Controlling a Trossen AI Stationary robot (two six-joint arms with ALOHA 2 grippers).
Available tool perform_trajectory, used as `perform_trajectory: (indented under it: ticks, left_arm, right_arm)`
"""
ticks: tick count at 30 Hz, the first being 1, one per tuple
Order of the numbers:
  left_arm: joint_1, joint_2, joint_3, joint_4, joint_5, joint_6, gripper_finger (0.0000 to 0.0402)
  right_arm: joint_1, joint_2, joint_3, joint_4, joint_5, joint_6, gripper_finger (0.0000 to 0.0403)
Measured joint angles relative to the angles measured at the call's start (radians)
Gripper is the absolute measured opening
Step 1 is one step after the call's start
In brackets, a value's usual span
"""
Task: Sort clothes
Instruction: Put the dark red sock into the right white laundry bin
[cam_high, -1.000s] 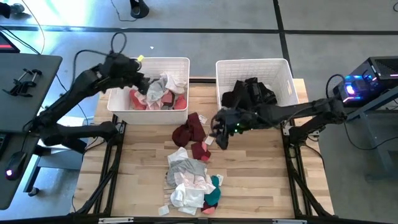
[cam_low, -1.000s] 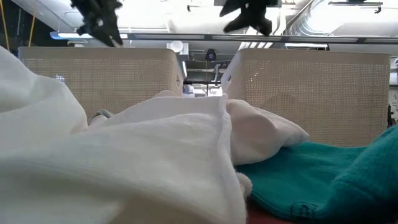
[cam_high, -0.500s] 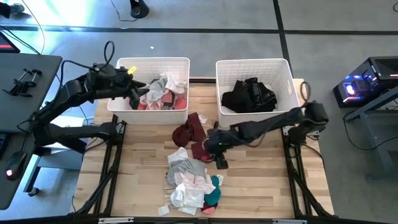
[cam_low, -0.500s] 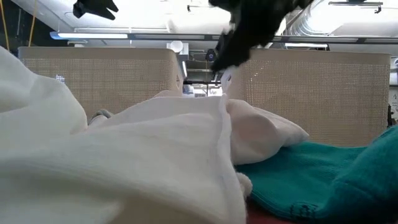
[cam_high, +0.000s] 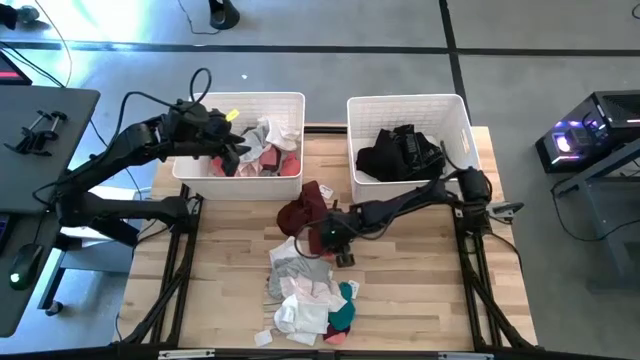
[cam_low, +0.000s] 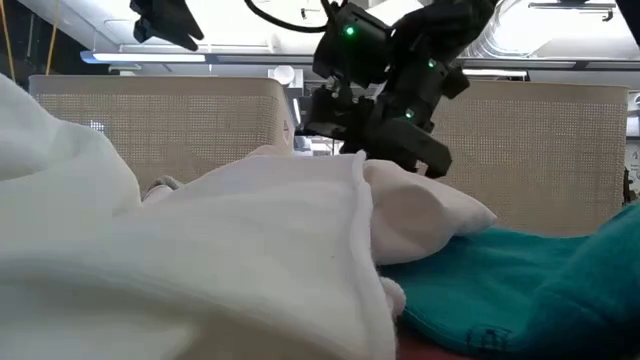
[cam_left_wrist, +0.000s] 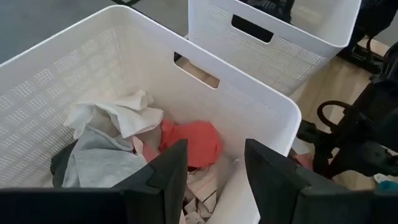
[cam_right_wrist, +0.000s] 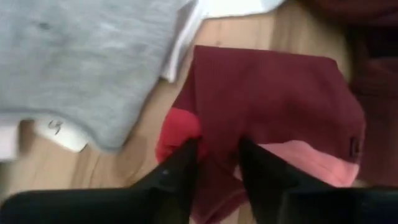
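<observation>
From above, the right gripper (cam_high: 335, 243) has dropped from mid-table down to the small maroon fabric garment (cam_high: 322, 240) lying on the wooden table (cam_high: 420, 290), at the upper edge of the loose heap of grey, white, pink and teal clothes (cam_high: 305, 285); a second ago it hung over the boards beside the right white slatted plastic basket (cam_high: 408, 107), which holds black garments (cam_high: 400, 152). That descent reads as the start of a new pick. The left gripper (cam_high: 230, 153) has meanwhile hovered over the left white slatted plastic basket (cam_high: 250, 104) throughout, above the pale and coral clothes already in it.

At table height, white cloth (cam_low: 200, 260) and a teal garment (cam_low: 520, 290) fill the foreground; the right gripper (cam_low: 385, 130) now hangs low just behind them, where half a second ago it was only entering from above.

Past the left wrist, the left gripper's fingers (cam_left_wrist: 165, 177) stand apart and hold nothing, over a coral piece (cam_left_wrist: 193, 142) and a white one (cam_left_wrist: 115, 115) in the basket.

Past the right wrist, the fingers (cam_right_wrist: 180, 171) are a narrow gap apart, straddling a fold of the maroon garment (cam_right_wrist: 273, 99) beside a grey one (cam_right_wrist: 81, 56); they touch the cloth but do not look clamped yet.
</observation>
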Motion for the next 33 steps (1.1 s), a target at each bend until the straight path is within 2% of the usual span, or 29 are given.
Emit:
perform_trajectory:
  ticks: [2, 4, 8, 12, 15, 18, 22, 25, 27, 30, 33]
  left_arm:
    - [-0.005, 0.001, 0.000, 0.005, 0.000, 0.000, 0.0146]
    - [-0.011, 0.001, 0.000, 0.008, 0.000, 0.000, 0.0146]
    - [-0.033, -0.001, 0.000, 0.040, 0.001, -0.026, 0.0146]
    - [-0.065, -0.002, 0.000, 0.077, 0.001, -0.053, 0.0146]
    - [-0.090, -0.001, 0.000, 0.113, 0.001, -0.053, 0.0146]
    - [-0.107, -0.001, 0.000, 0.138, 0.002, -0.053, 0.0146]
    - [-0.120, -0.001, 0.000, 0.169, 0.001, -0.053, 0.0146]
    - [-0.129, -0.001, 0.000, 0.188, 0.001, -0.053, 0.0146]
    - [-0.131, -0.001, 0.000, 0.197, 0.001, -0.053, 0.0146]
    - [-0.131, -0.001, 0.000, 0.218, 0.001, -0.053, 0.0146]
    - [-0.131, -0.001, 0.000, 0.223, 0.001, -0.053, 0.0146]
  right_arm:
    - [0.003, -0.002, 0.002, -0.026, 0.007, 0.036, 0.0050]
    - [0.003, -0.024, 0.005, -0.098, -0.038, 0.058, 0.0015]
    - [0.013, -0.106, 0.052, -0.281, -0.053, 0.086, 0.0014]
    - [0.013, -0.268, 0.137, -0.412, -0.063, 0.105, 0.0006]
    - [0.012, -0.385, 0.199, -0.447, -0.044, 0.162, 0.0008]
    - [0.013, -0.517, 0.271, -0.444, 0.088, 0.189, 0.0003]
    - [-0.004, -0.648, 0.323, -0.489, 0.387, 0.267, 0.0005]
    - [-0.057, -0.729, 0.329, -0.596, 0.549, 0.321, 0.0002]
    - [-0.114, -0.773, 0.311, -0.680, 0.587, 0.364, 0.0002]
    - [-0.221, -0.799, 0.259, -0.809, 0.590, 0.454, 0.0006]
    - [-0.318, -0.804, 0.185, -0.874, 0.595, 0.477, 0.0015]
